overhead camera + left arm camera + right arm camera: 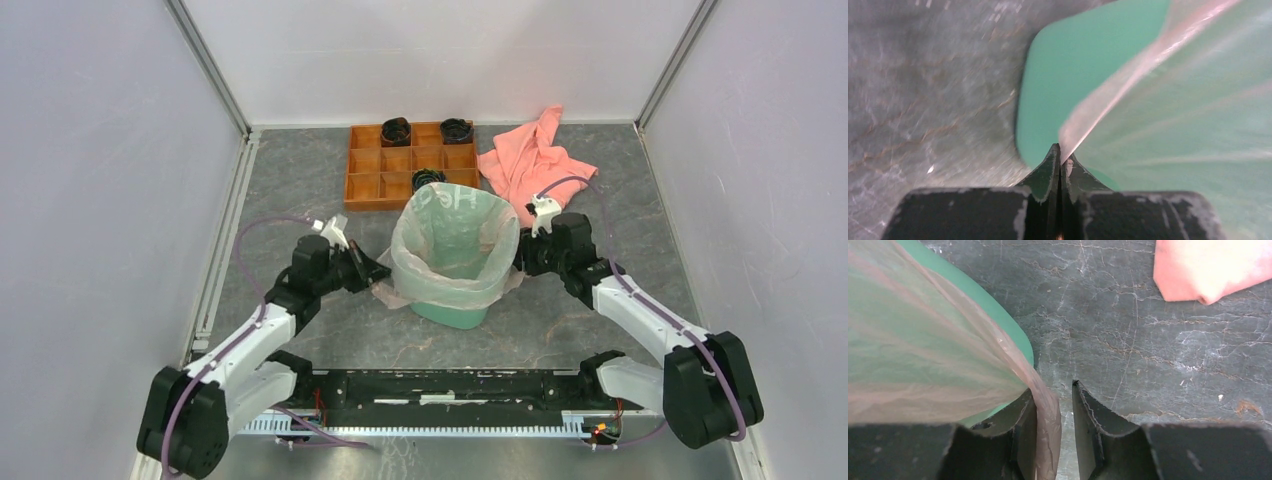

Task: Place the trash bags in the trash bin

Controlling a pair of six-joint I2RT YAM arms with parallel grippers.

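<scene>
The mint-green trash bin [455, 314] stands mid-table with the thin pale pink trash bag [450, 240] lining it and folded over its rim. At the bin's left side my left gripper [378, 270] is shut on the bag's edge. In the left wrist view the closed tips [1060, 159] pinch a stretched pink fold of the bag [1108, 95] against the green bin wall [1073, 65]. My right gripper [520, 258] is at the bin's right side, open [1053, 390]. Bag film [923, 355] hangs along its left finger beside the bin rim [1013, 335]; the right finger is apart from the film.
An orange compartmented tray [365, 170] sits behind the bin with three black round items [396, 130] in it. A salmon-pink towel [530, 160] lies at the back right, its corner showing in the right wrist view [1208, 265]. Walls enclose the table.
</scene>
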